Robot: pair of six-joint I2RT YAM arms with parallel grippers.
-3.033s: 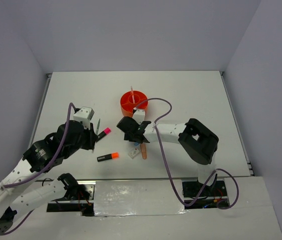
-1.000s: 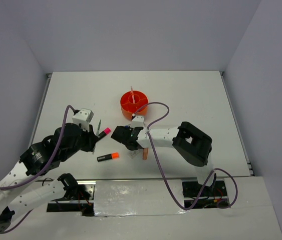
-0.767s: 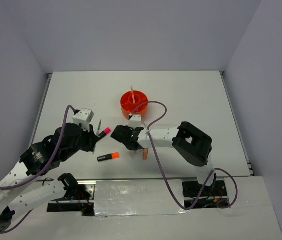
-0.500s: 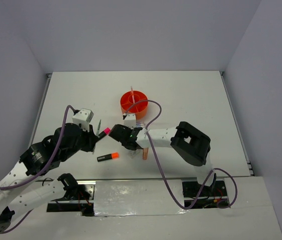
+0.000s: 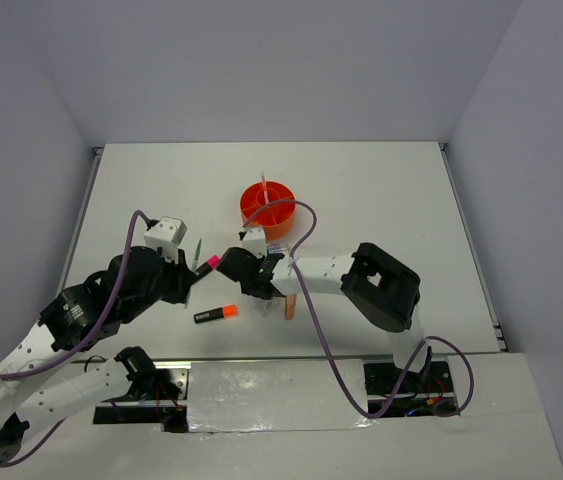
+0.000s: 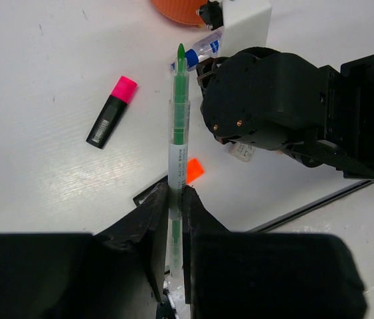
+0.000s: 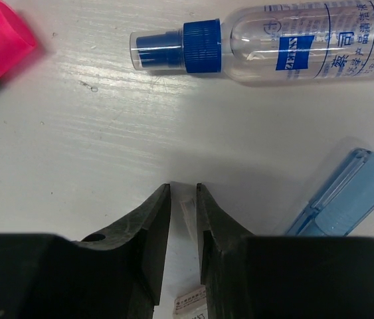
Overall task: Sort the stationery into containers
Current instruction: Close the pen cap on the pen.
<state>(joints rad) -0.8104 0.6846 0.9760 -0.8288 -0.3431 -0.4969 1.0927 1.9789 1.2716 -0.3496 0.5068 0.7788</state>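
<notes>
The left gripper (image 6: 173, 193) has its jaws pressed on a green pen (image 6: 179, 133), low on its barrel, with the tip pointing forward toward the tub (image 5: 253, 212). It holds the pen back from the tub, I think because the right arm lies across the way there. The right gripper (image 7: 183, 189) is low over the surface (image 5: 381, 200), between the pink highlighter (image 6: 111, 111) and a bottle (image 7: 273, 40), with a blue clear marker (image 7: 346, 193) just beside it. Its jaws leave only a narrow gap with a pale scrap (image 7: 187, 207) in it, and I cannot tell if they pinch it. Compared with three seconds ago, the right gripper has moved left, toward the pink highlighter, and the left gripper has hardly moved.
</notes>
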